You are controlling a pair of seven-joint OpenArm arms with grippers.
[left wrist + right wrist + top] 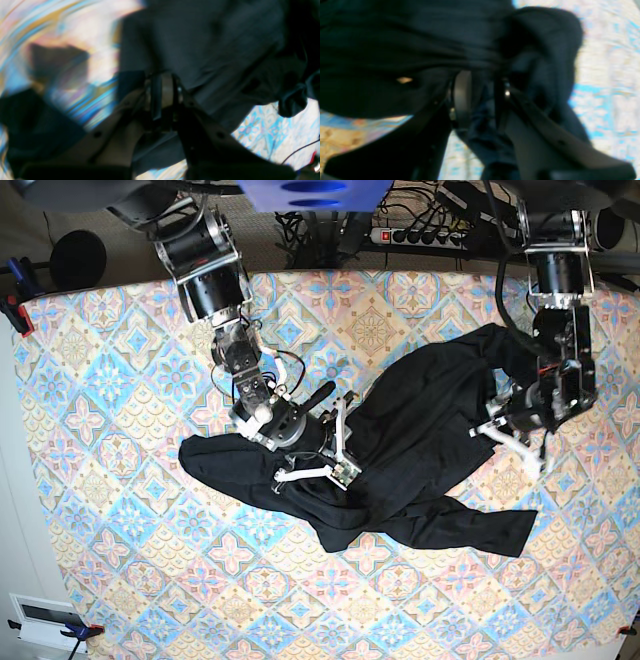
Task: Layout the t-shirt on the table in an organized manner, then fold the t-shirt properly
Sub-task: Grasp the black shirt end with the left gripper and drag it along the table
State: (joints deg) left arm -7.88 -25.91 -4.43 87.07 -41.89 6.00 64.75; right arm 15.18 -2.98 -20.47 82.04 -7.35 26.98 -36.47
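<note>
One black t-shirt, one table, two arms.

I see one t-shirt point(400, 450) lying crumpled across the middle of the table point(110, 380), spread from the left-middle to the lower right, with one sleeve end reaching toward the lower right. I count two arms, and each one reaches down from the far edge. My right gripper point(335, 455) is held above the left part of the shirt, tipped sideways. In its wrist view the fingers point(462, 97) stand apart with black cloth between them, not pinched tight. My left gripper point(515, 435) hangs at the shirt's right edge. In its wrist view the fingers point(156, 97) are close together, empty above the t-shirt.
</note>
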